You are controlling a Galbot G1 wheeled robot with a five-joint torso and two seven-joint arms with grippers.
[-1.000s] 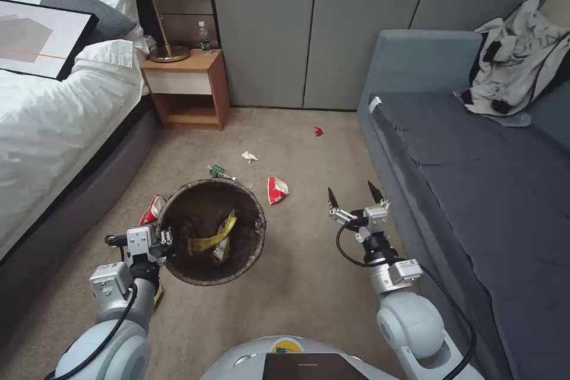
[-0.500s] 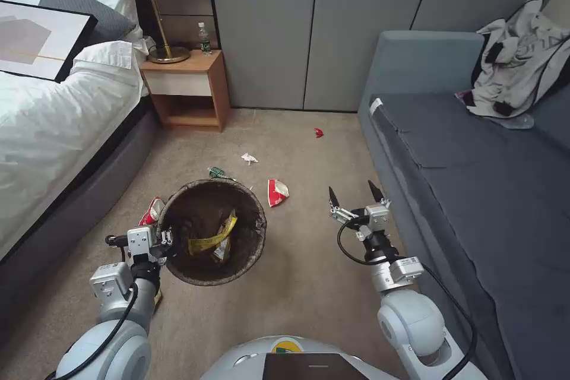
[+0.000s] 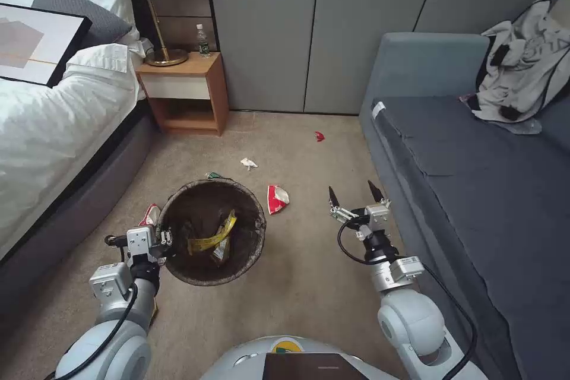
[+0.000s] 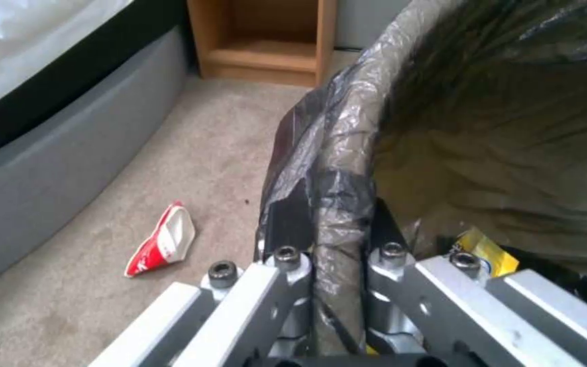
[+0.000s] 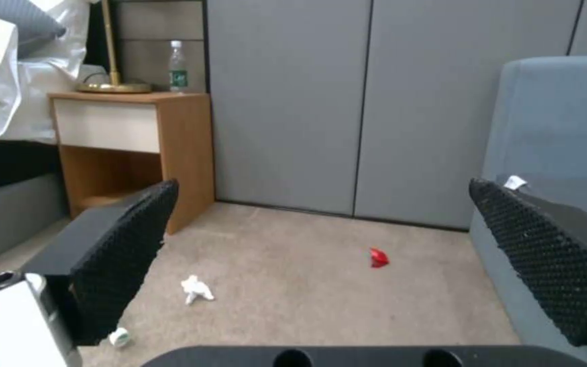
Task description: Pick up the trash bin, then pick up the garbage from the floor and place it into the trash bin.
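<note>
Dark bag lining folds over the rim of the trash bin [image 3: 211, 231], and the left gripper [image 3: 161, 241] is clamped on that rim, one finger inside, one outside. A yellow wrapper [image 3: 212, 237] lies in the bin. The right gripper [image 3: 356, 193] hangs near the sofa [image 3: 475, 190], fingers wide apart. On the carpet [image 3: 297, 285] lie a red-and-white wrapper [image 3: 276, 198], a tissue [image 3: 249, 163] and a red scrap [image 3: 319, 136].

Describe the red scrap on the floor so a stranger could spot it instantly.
Start at the grey wardrobe doors between the nightstand and the sofa. On the carpet just before them, near the sofa's corner, lies the red scrap: tiny, solid red, farthest from the trash bin, unlike the white tissue.
</note>
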